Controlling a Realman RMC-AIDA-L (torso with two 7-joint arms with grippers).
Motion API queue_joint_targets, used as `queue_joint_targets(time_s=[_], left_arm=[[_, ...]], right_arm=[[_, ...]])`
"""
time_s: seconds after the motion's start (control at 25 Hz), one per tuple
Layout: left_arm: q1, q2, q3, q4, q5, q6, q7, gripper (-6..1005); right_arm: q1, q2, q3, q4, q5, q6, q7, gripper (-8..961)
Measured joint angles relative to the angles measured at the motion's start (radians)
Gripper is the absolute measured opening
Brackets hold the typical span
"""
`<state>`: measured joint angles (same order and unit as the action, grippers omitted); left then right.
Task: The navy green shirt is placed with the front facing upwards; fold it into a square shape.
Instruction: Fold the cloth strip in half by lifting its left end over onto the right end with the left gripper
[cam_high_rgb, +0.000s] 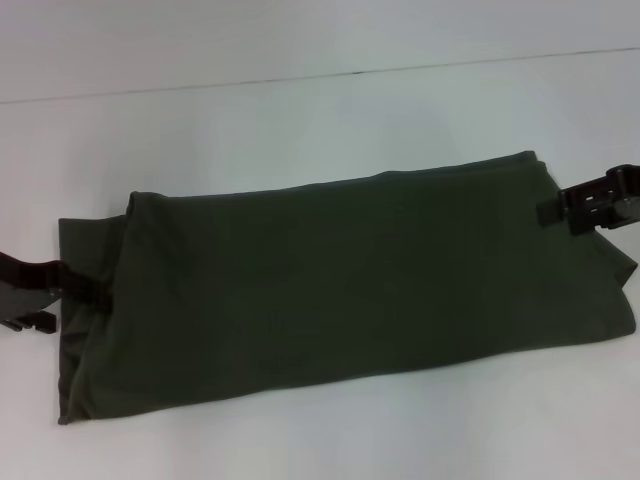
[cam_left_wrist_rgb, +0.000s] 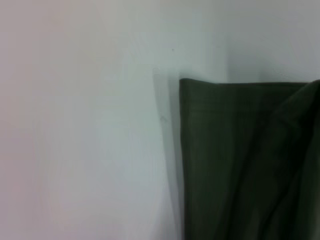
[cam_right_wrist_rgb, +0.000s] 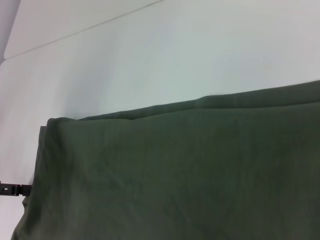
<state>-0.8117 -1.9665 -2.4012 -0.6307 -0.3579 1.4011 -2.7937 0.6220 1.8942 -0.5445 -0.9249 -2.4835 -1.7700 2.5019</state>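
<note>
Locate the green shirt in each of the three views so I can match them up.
Head view: the shirt lies folded into a long band across the middle of the white table, between the left gripper and right gripper.
Left wrist view: one squared corner fills the lower right.
Right wrist view: fills the lower half.
Shared landmark: the shirt's left end.

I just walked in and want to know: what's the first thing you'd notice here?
The big navy green shirt, folded into a long dark band, lies across the white table. A black robot hand sits at each end: the left hand by the shirt's left edge, the right hand at its far right corner.
</note>
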Motion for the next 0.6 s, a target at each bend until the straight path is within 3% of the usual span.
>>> queue_joint_targets(time_s=[0.6], left_arm=[[-0.017,-0.022,0.0,0.001,-0.003,0.012,0.007,828]], right_arm=[[-0.003,0.0,0.0,0.0,0.0,0.0,-0.002,732]])
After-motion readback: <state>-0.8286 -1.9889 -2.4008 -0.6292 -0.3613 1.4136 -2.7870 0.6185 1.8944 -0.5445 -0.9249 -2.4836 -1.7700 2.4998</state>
